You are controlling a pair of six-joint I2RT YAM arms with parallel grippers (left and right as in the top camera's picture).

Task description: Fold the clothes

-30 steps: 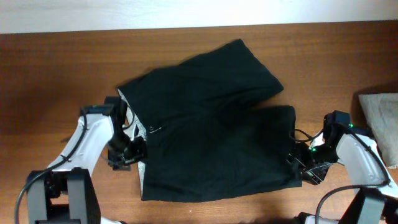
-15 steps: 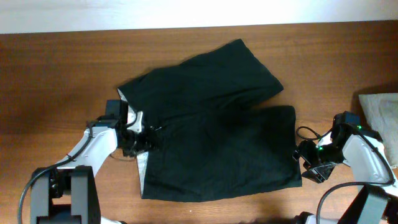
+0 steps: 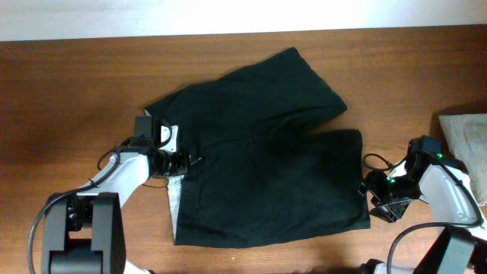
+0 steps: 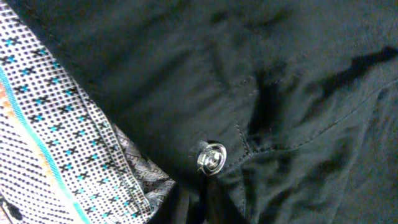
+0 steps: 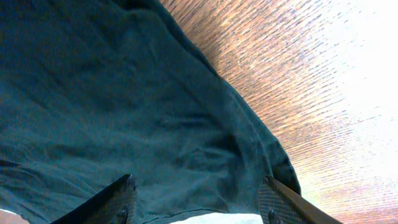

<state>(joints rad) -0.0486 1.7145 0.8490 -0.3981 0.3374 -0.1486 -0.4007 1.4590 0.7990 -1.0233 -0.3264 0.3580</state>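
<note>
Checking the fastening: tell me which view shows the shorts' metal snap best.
Left wrist: the snap sits close and sharp on the black shorts, beside the patterned lining. Overhead gives only a tiny glint; right wrist shows none of it.

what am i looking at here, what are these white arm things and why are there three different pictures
Two robot arms sit at a wooden table. The wide picture looks down from above; the two close-ups come from a camera on each arm's wrist. Black shorts lie spread out, waiting to be folded; a pale grey cloth sits at the picture's right edge. The left end effector is at the waistband, where its camera shows a metal snap and patterned lining; whether it is gripping is unclear. The right end effector is open at a leg's edge, holding nothing.
</note>
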